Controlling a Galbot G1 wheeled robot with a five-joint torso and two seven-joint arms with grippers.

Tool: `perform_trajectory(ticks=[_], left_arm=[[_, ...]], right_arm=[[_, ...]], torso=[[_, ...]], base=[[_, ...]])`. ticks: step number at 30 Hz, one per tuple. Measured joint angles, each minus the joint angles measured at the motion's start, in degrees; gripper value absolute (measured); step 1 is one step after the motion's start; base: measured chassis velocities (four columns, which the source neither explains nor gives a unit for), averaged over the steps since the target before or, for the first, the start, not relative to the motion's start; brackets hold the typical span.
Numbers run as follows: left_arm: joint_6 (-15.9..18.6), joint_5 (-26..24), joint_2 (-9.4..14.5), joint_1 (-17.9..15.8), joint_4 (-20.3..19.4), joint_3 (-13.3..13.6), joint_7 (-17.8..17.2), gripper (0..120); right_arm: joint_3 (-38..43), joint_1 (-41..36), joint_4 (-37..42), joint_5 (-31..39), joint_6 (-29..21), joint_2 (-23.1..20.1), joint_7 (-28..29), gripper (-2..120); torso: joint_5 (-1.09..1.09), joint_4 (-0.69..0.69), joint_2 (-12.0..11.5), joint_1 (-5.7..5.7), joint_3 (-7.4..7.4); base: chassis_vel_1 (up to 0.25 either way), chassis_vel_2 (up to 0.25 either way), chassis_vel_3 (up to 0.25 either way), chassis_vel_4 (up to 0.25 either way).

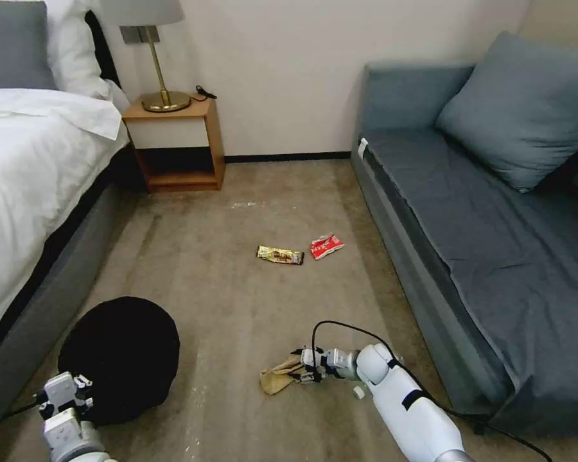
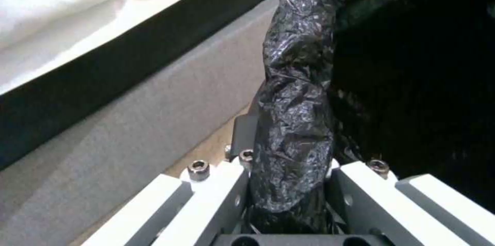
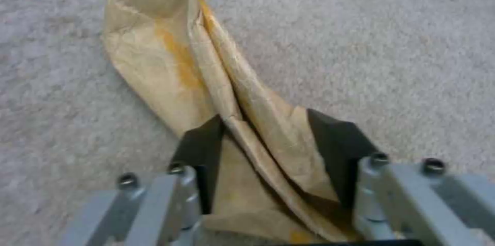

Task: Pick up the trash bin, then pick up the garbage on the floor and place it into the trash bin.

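Between bed [image 1: 32, 192] and sofa [image 1: 494, 256], wrappers [image 1: 280, 255] apparently unobstructed

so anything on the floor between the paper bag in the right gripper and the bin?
Nothing visible. The right gripper is closing on the brown paper bag; bare carpet lies between it and the trash bin, which the left gripper holds by its rim. The two wrappers lie farther off.

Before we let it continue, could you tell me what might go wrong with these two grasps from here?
1. The right gripper is closing on only one end of the crumpled brown paper bag; the rest trails on the carpet, so it may tear or slip out.
2. The left gripper holds the trash bin by its thin black liner at the rim; the plastic could slide or pull loose, tipping the bin.
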Motion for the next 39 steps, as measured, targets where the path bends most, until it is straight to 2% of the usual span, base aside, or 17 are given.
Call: perform_trajectory(ticks=[2, 4, 7, 8, 11, 21, 25, 26, 30, 31, 33, 35, 36, 39], left_arm=[[-0.18, 0.10, -0.21, 0.01, 0.03, 0.02, 0.00, 3], [-0.28, 0.11, -0.27, 0.02, 0.08, 0.03, 0.00, 3], [-0.58, 0.14, -0.38, 0.33, 0.16, 0.03, 0.00, 3], [-0.58, 0.14, -0.38, 0.33, 0.16, 0.03, 0.00, 3], [-0.63, 0.14, -0.38, 0.65, -0.19, 0.04, 0.02, 3], [-0.61, 0.50, -0.40, 1.53, -1.95, 0.49, 0.16, 3], [-0.74, 0.67, -0.45, 2.04, -3.14, 0.76, 0.56, 3], [-0.74, 0.67, -0.45, 2.04, -3.14, 0.76, 0.56, 3], [-1.52, 1.40, -0.76, 2.44, -3.90, 0.96, 1.19, 3], [-1.52, 1.40, -0.76, 2.44, -3.90, 0.96, 1.19, 3], [-1.59, 1.61, -0.92, 2.52, -4.23, 1.04, 1.32, 3], [-1.68, 1.75, -1.23, 2.58, -4.71, 1.26, 1.54, 3], [-1.68, 1.75, -1.23, 2.58, -4.71, 1.26, 1.54, 3], [-1.80, 1.61, -1.59, 2.57, -4.82, 1.63, 1.65, 3]], right_arm=[[0.49, -0.44, 0.04, -0.21, 0.42, -0.11, -0.12, 32], [0.68, -0.55, 0.05, -0.40, 0.57, -0.11, -0.15, 30], [1.65, -1.12, 0.35, -1.12, 1.38, -0.27, -0.47, 13], [1.65, -1.12, 0.35, -1.12, 1.38, -0.27, -0.47, 13], [2.32, -1.61, 1.04, -1.15, 1.86, -0.52, -0.78, 1], [4.52, -2.93, 2.90, 2.25, 2.98, -0.95, -0.85, 0], [0.86, -3.90, 5.68, 15.74, 1.25, -2.00, 1.81, 0], [0.86, -3.90, 5.68, 15.74, 1.25, -2.00, 1.81, 0], [-8.79, -5.58, 14.68, 34.99, -4.37, -2.29, 10.15, 0], [-8.79, -5.58, 14.68, 34.99, -4.37, -2.29, 10.15, 0], [-12.05, -5.90, 17.71, 39.74, -5.49, -1.77, 14.18, 0], [-17.28, -6.24, 22.54, 48.48, -8.25, 0.00, 19.78, 0], [-17.28, -6.24, 22.54, 48.48, -8.25, 0.00, 19.78, 0], [-20.00, -5.95, 25.77, 55.99, -11.40, 3.10, 23.38, 0]], torso=[[0.00, 0.00, 0.00, 0.00, 0.00], [0.00, 0.00, 0.00, 0.00, 0.00], [0.01, 0.00, 0.00, 0.00, 0.00], [0.01, 0.00, 0.00, 0.00, 0.00], [0.00, 0.00, 0.00, 0.00, 0.00], [-0.01, 0.00, 0.00, 0.00, 0.00], [-0.01, -0.02, 0.00, 0.00, 0.00], [-0.01, -0.02, 0.00, 0.00, 0.00], [0.00, -0.01, 0.00, 0.00, 0.00], [0.00, -0.01, 0.00, 0.00, 0.00], [-0.01, 0.00, 0.00, 0.00, 0.00], [-0.01, 0.01, -0.01, 0.00, 0.00], [-0.01, 0.01, -0.01, 0.00, 0.00], [-0.01, 0.01, 0.00, 0.00, 0.00]], base=[[0.000, 0.000, 0.000, 0.000], [0.000, 0.000, 0.000, 0.000], [0.000, 0.000, 0.000, 0.000], [0.000, 0.000, 0.000, 0.000], [0.000, 0.000, 0.000, 0.000], [0.000, 0.000, 0.000, 0.000], [0.000, 0.000, 0.000, 0.000], [0.000, 0.000, 0.000, 0.000], [0.000, 0.000, 0.000, 0.000], [0.000, 0.000, 0.000, 0.000], [0.000, 0.000, 0.000, 0.000], [0.000, 0.000, 0.000, 0.000], [0.000, 0.000, 0.000, 0.000], [0.000, 0.000, 0.000, 0.000]])
